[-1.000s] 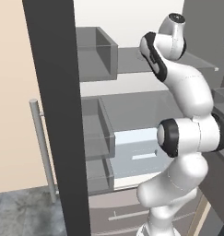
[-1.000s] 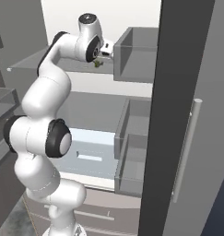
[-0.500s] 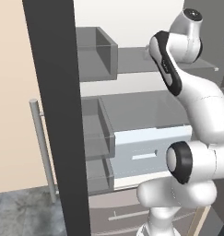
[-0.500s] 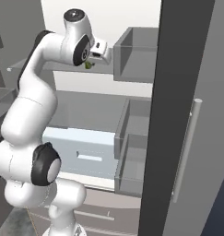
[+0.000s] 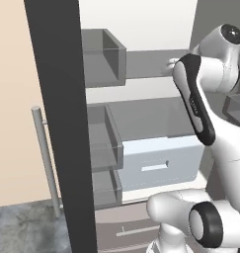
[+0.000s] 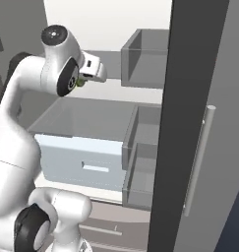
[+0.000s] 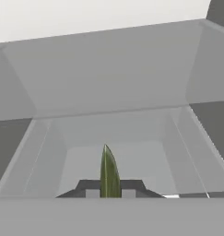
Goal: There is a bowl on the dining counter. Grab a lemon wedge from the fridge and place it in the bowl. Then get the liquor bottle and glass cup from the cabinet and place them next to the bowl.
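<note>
1. The fridge [image 5: 141, 64] stood open, its dark door edges framing a white interior with grey shelves, and served as the landmark for everything else.
2. A pale drawer [image 5: 158, 163] sat closed in the fridge's lower half, below a wide grey shelf [image 6: 91, 115]; grey door bins [image 5: 102, 55] hung on the left door, and more bins [image 6: 143, 59] on the right door.
3. A long vertical bar handle [image 6: 197, 157] ran down the outside of the right fridge door.
4. The gripper [image 7: 110, 190] hung in front of the fridge's middle shelf level, above the closed drawer, facing into the grey compartments.
5. The fingers [image 7: 88, 188] were clamped almost together on the lemon wedge [image 7: 109, 173], one at each flat side.
6. The wedge showed as a thin green-yellow sliver, its long axis running straight out from between the fingertips and its pointed end aimed away from the hand, toward the fridge's interior; from the right base camera it was a small green speck [image 6: 80, 81] under the hand.
</note>
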Robot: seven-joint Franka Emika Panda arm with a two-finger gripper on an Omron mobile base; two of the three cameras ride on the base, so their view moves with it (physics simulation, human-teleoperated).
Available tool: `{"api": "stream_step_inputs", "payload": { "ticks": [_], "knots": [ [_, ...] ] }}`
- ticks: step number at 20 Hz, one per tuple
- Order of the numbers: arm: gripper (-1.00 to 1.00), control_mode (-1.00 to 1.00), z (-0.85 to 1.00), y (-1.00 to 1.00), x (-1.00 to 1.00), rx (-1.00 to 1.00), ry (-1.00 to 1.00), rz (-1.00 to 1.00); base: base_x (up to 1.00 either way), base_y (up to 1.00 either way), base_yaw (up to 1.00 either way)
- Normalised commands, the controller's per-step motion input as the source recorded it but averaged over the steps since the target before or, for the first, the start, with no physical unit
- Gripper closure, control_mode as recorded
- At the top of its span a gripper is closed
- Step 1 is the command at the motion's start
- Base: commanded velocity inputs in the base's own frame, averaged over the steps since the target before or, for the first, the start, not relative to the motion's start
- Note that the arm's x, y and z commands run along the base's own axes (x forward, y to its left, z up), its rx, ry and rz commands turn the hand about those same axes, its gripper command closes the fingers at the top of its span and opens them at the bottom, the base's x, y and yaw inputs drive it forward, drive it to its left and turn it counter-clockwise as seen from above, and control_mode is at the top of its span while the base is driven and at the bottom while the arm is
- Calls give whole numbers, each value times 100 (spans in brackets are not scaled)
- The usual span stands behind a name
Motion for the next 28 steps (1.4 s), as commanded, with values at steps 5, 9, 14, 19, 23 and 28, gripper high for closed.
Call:
{"api": "stream_step_inputs", "payload": {
  "ticks": [5, 9, 14, 19, 23, 28],
  "knots": [
    [100, -100, 0, 6, -100, 0, 0, 0, 0, 0, 0],
    [100, -100, 0, 31, -56, 0, 8, 0, 0, 0, 0],
    [100, -100, 0, 24, -4, 0, 12, 0, 0, 0, 0],
    [100, 100, 0, 0, -13, 0, 3, 0, -55, 0, 0],
    [100, 100, 0, 0, 0, 0, 0, 0, -100, 0, 0],
    [100, 100, 0, 0, 0, 0, 0, 0, -100, 10, 20]
  ]
}}
